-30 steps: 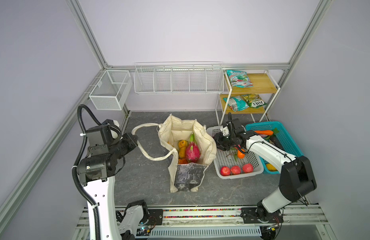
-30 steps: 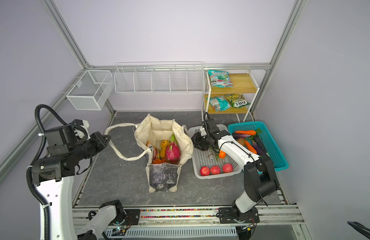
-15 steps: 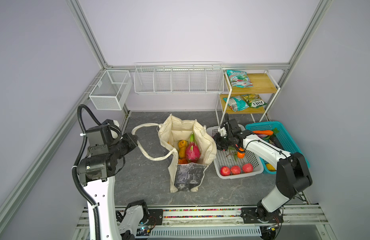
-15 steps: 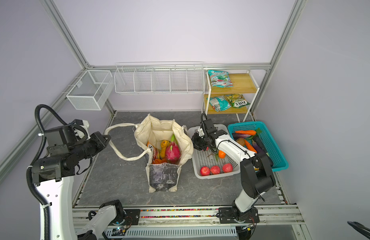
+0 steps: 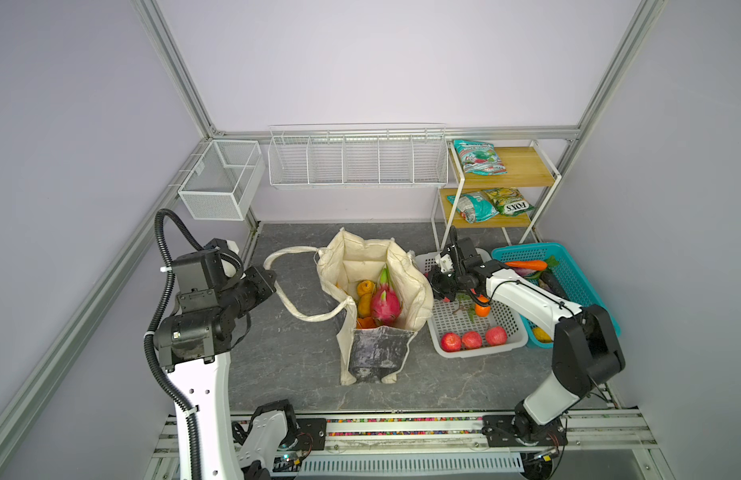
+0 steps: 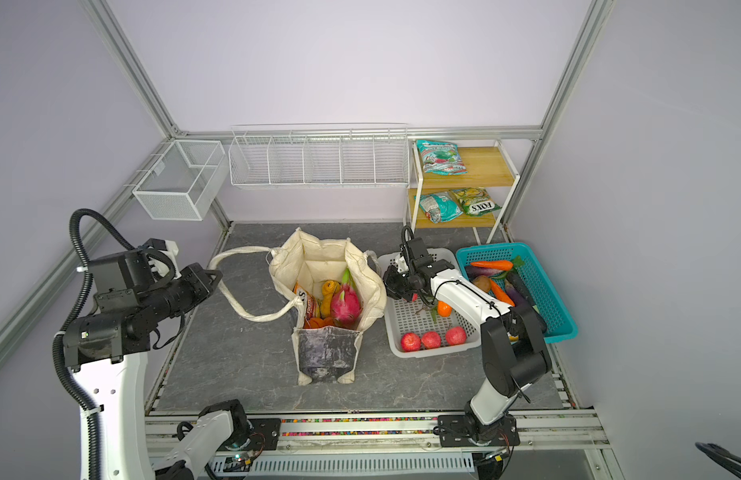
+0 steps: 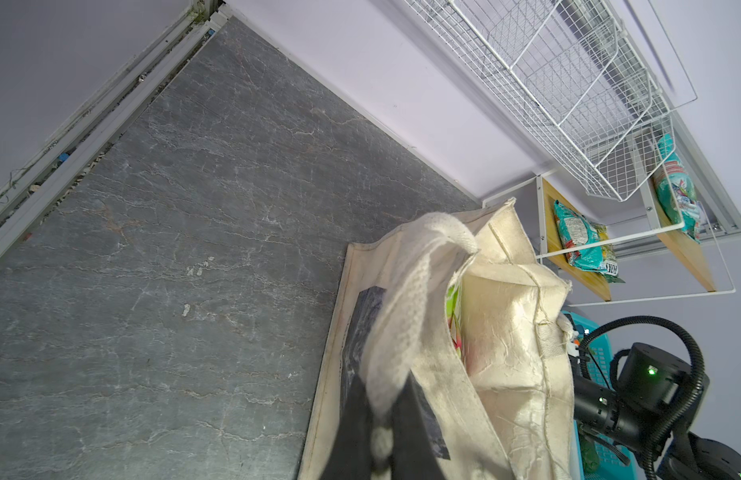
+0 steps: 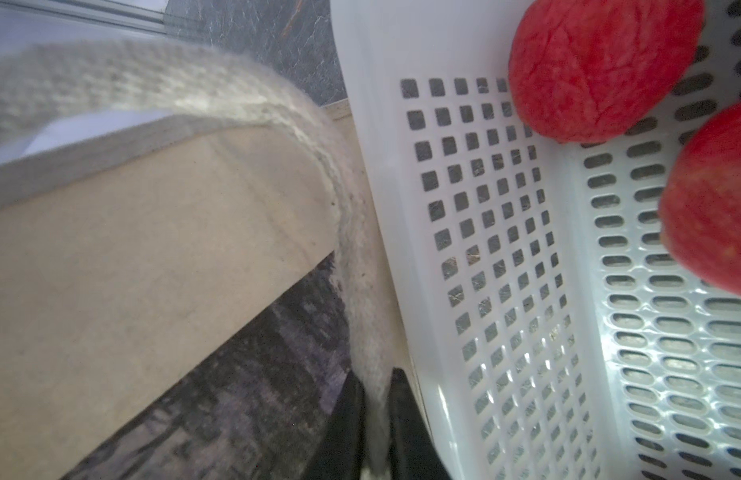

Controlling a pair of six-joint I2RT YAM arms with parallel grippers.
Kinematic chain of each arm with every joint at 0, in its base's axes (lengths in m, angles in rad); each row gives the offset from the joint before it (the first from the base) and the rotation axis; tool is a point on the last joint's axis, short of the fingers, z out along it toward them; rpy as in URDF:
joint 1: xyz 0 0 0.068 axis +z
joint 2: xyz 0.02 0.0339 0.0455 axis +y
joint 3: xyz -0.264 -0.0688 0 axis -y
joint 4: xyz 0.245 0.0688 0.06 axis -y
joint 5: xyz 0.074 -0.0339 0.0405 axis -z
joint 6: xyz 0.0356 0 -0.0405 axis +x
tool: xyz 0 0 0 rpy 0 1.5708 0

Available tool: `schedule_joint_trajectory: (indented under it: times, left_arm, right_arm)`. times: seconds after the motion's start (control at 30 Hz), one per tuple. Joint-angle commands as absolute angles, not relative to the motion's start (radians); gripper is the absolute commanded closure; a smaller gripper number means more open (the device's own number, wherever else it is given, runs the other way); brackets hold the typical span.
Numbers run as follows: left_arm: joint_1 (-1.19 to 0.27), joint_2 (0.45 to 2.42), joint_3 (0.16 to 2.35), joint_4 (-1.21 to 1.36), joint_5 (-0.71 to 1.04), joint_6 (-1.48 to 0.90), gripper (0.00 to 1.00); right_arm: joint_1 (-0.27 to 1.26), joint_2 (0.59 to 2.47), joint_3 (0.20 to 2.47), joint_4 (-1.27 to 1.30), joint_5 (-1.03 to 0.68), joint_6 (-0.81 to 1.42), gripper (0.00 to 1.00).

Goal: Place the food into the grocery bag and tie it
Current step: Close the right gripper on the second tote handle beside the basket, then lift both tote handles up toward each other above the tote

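Grocery bag (image 5: 377,353), centre of both top views: I judge it loaded yet limp canvas, best taken by its woven straps, left gripper (image 7: 381,415) clamped on the left handle (image 7: 406,316), right gripper (image 8: 375,386) closing on the right handle (image 8: 348,232) beside the white basket (image 8: 385,166).

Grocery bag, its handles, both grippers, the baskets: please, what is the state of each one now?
grocery bag: upright, mouth open, not tied.
dragon fruit: inside the bag.
left gripper: shut on the outstretched handle.
right gripper: closing on the other handle.
white basket: holds red fruits and an orange one.
teal basket: holds a carrot and other vegetables.
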State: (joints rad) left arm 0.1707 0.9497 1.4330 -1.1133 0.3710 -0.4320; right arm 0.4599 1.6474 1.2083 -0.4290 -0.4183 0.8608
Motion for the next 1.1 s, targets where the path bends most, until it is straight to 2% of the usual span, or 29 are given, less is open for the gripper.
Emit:
schedule_joint_trajectory:
  times: [0.0, 0.23, 0.4, 0.77, 1.07]
  left_arm:
    - [0.181, 0.94, 1.463, -1.126, 0.382, -0.416, 1.0]
    - [0.181, 0.957, 1.509, -1.137, 0.419, -0.415, 1.0]
    - [0.175, 0.992, 1.573, -1.104, 0.555, -0.445, 1.0]
    - [0.136, 1.033, 1.541, -0.869, 0.822, -0.639, 1.0]
    - [0.071, 1.056, 1.539, -0.763, 0.823, -0.721, 1.0]
  right_arm:
    - [0.464, 1.563, 1.221, -0.433, -0.405, 0.844, 0.89]
    - [0.464, 1.385, 1.264, -0.463, -0.388, 0.71, 0.9]
    - [0.465, 1.307, 1.33, -0.432, -0.459, 0.63, 0.9]
    - [0.587, 1.365, 1.451, -0.387, -0.549, 0.518, 0.93]
    - [0.685, 1.422, 1.52, -0.365, -0.571, 0.464, 0.93]
